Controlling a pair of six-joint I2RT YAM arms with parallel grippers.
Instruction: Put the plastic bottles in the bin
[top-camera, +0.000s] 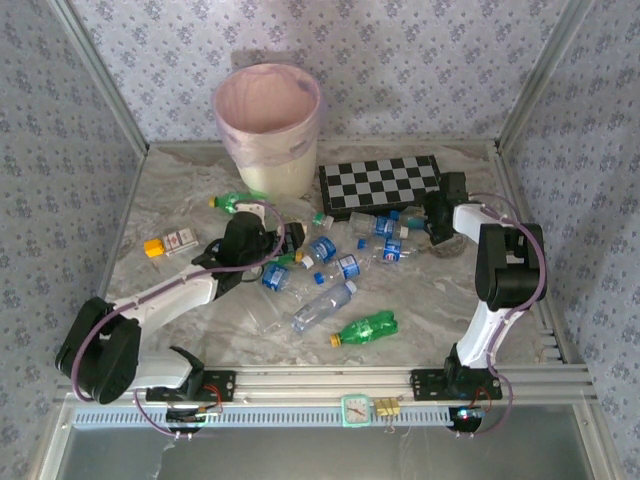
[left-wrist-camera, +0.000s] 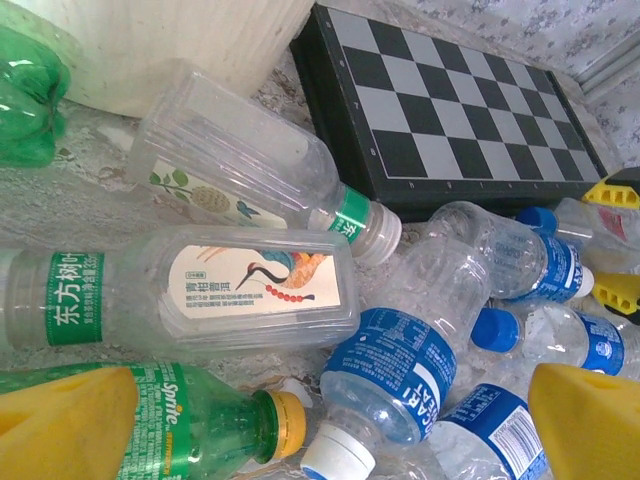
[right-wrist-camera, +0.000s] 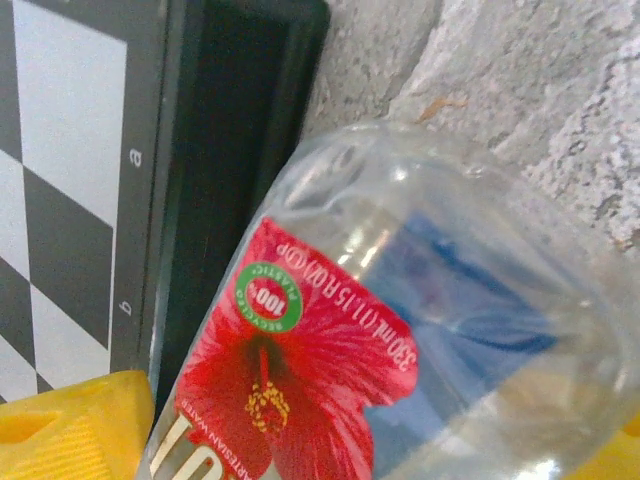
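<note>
Several plastic bottles (top-camera: 330, 262) lie in a heap in the middle of the table. My left gripper (top-camera: 290, 240) hangs open just above them; its yellow fingertips (left-wrist-camera: 60, 430) straddle a green Sprite bottle (left-wrist-camera: 190, 425) and a clear blue-labelled bottle (left-wrist-camera: 400, 370). A square clear bottle with a crane label (left-wrist-camera: 200, 295) lies just beyond. My right gripper (top-camera: 437, 238) is low beside the chessboard, its fingers (right-wrist-camera: 70, 430) either side of a clear bottle with a red flower label (right-wrist-camera: 400, 330); I cannot make out whether they press on it. The bin (top-camera: 268, 110) stands at the back.
The black-and-white chessboard (top-camera: 380, 185) lies right of the bin, against the right gripper's bottle. A yellow-and-white carton (top-camera: 170, 243) sits at the left. A green bottle (top-camera: 366, 328) and a clear one (top-camera: 323, 307) lie apart near the front. Another green bottle (top-camera: 238, 202) rests by the bin.
</note>
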